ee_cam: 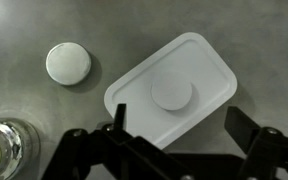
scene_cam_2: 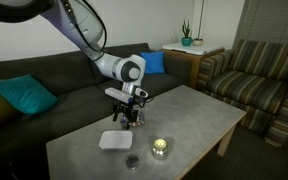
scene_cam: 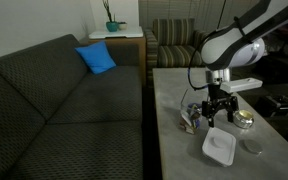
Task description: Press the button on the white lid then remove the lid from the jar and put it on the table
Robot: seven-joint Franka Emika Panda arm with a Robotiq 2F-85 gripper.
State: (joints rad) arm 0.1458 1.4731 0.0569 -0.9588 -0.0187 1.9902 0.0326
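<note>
The white lid lies flat on the grey table, its round button facing up. It also shows in both exterior views. My gripper hangs just above the lid's near edge, open, its fingers wide apart and holding nothing. In the exterior views the gripper stands over the table just behind the lid. The jar, clear with colourful contents, sits beside the gripper with no lid on it.
A small round grey disc lies near the lid. A low round metallic tin stands close by. A dark sofa runs along one side of the table, with a striped armchair beyond it.
</note>
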